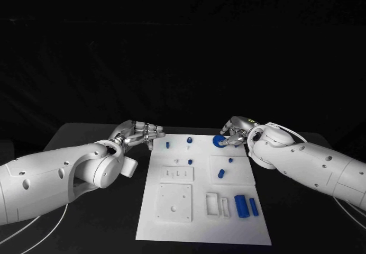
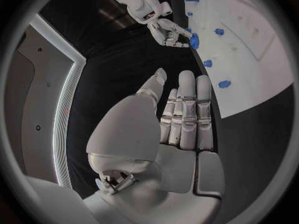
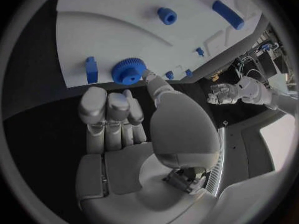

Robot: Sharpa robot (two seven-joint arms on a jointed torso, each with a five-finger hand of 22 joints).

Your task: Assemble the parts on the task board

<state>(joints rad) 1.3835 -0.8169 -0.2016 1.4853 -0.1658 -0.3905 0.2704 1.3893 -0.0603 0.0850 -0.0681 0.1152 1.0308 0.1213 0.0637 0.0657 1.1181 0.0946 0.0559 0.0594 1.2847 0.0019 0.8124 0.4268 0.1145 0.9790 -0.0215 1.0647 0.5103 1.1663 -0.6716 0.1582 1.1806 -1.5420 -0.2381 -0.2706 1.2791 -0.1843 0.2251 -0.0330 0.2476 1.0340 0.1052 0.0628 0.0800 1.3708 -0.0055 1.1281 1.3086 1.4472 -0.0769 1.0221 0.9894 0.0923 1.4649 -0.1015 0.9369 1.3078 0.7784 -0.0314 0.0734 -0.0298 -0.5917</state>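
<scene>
A white task board (image 1: 200,211) is laid lengthwise on the black table (image 1: 91,132), its long axis running away from the robot. At the board's far edge, towards the right, a blue gear (image 1: 219,141) is seated flat, its toothed rim outward and its hub facing up; in the right wrist view the gear (image 3: 127,70) is seen touched at its rim by the thumb tip of the right hand (image 3: 134,119). A short blue peg (image 1: 167,144) is found at the far left of the board, lying with its long axis pointing away from the robot. Another small peg (image 1: 186,141) is placed between it and the gear. Two blue cylinders (image 1: 241,206) are laid side by side at the near right, both lengthwise along the board. A small blue roller (image 1: 221,172) is set mid-board on the right. The right hand (image 1: 236,133) is held at the gear, fingers curled about it; whether the gear is truly gripped or only touched cannot be told. The left hand (image 1: 139,134) is poised at the board's far left corner, just beside it, holding nothing; its fingers (image 2: 187,109) are extended, straight and close together, thumb apart.
</scene>
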